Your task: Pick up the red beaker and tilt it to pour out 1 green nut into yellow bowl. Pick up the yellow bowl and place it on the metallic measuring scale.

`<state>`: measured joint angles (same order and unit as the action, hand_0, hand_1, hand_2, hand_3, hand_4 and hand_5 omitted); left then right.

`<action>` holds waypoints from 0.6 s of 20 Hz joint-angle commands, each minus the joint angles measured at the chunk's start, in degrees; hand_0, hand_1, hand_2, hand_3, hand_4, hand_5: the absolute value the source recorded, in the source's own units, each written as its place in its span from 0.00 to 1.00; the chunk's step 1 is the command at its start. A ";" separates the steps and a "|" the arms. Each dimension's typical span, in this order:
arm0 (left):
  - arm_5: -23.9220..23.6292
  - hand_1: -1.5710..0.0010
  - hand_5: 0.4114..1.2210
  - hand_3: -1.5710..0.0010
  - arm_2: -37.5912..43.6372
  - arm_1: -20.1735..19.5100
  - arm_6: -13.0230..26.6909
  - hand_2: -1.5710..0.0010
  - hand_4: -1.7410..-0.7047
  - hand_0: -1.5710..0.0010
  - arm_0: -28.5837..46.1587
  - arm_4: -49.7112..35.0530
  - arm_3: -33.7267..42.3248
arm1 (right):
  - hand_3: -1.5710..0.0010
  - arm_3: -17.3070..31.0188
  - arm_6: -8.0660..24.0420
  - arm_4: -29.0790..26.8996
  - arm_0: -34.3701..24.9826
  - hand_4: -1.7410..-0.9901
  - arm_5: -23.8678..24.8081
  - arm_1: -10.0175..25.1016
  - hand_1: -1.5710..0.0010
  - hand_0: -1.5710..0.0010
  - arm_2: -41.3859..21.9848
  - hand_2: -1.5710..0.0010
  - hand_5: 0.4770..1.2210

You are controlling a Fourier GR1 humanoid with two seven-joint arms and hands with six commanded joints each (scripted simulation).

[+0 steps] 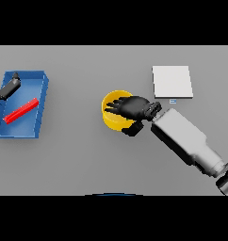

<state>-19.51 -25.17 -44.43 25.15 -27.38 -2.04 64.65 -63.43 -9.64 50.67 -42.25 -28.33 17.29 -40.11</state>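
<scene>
1. The right hand [132, 108] lies over the yellow bowl [112, 117], fingers stretched across its opening towards the left and the thumb down against the bowl's near right rim; whether it truly grips the rim I cannot tell.
2. The bowl sits on the grey table [78, 160], around the middle.
3. The metallic measuring scale [172, 81], a pale square plate, lies just beyond and right of the hand, apart from the bowl.
4. Far left, the blue tray [42, 101] holds a red bar [21, 110].
5. The left hand [9, 87] is over the tray's far corner.
</scene>
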 commanded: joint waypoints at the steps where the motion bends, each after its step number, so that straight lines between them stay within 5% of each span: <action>1: 0.00 1.00 0.35 1.00 0.24 -0.65 -0.51 1.00 0.96 1.00 0.71 -0.16 0.74 | 0.99 0.68 -0.17 0.06 0.18 0.62 -0.57 0.00 1.00 1.00 -0.34 1.00 0.36; 6: 0.03 1.00 0.36 1.00 0.35 -0.49 -0.47 1.00 0.96 1.00 0.42 -0.17 0.00 | 0.91 1.79 2.54 -0.84 0.61 0.58 -2.99 -1.09 0.98 0.98 0.29 0.95 0.44; 7: 0.06 1.00 0.36 1.00 0.29 -0.36 -0.02 1.00 0.95 1.00 0.13 -0.20 0.26 | 0.88 0.95 2.67 -0.89 0.97 0.56 -3.55 -0.90 0.91 0.90 0.05 0.91 0.49; 10: 0.38 1.00 0.36 1.00 0.10 -0.16 -0.28 1.00 0.95 1.00 -0.41 0.04 -0.48 | 0.75 1.69 -0.41 -1.39 0.67 0.37 -3.16 -0.67 0.47 0.46 0.20 0.49 0.74; 12: 0.41 1.00 0.36 1.00 0.00 -0.20 -0.20 1.00 0.95 1.00 -0.54 0.32 -1.08 | 0.55 2.01 -0.14 -1.59 0.35 0.24 -4.18 -0.81 0.30 0.29 -0.08 0.31 0.83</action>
<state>-19.09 -25.18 -44.62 25.01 -27.90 -1.73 63.57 -61.49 -10.04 48.96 -41.97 -32.41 16.49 -40.15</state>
